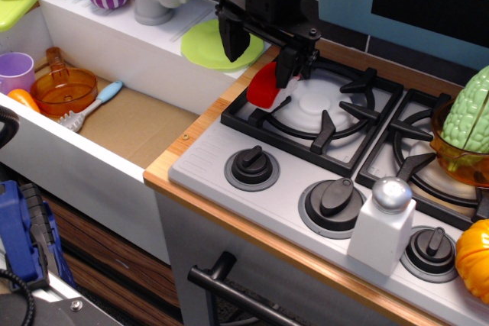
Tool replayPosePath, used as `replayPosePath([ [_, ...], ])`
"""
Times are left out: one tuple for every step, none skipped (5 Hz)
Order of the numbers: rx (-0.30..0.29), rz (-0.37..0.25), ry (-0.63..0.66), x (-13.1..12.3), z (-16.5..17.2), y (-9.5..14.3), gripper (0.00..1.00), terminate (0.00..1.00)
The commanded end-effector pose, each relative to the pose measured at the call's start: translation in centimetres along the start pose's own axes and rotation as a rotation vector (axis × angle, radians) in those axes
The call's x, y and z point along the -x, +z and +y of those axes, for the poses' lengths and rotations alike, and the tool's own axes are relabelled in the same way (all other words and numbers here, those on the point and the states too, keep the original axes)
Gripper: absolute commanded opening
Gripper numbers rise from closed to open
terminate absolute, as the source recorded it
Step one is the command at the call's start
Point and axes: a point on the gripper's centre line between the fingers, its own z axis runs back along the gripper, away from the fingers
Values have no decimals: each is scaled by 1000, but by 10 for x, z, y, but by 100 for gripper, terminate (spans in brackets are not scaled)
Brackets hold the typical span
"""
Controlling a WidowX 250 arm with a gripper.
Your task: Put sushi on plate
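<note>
Your gripper [260, 55] hangs wide open above the sushi [263, 86], gripping nothing: one finger is over the plate's edge, the other just beside the sushi's right shoulder. The sushi sits on the back-left corner of the stove grate [313, 116], not yet grasped. The lime-green plate [200, 45] lies just behind it on the white ledge, bare. So the grasp, lift, and placement all seem left for you.
</note>
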Motion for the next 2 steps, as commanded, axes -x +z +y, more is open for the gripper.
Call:
replayPosePath([
  [26,-64,10,-4,3,-9,100,0],
  [54,-62,40,-2,-3,-19,0,0],
])
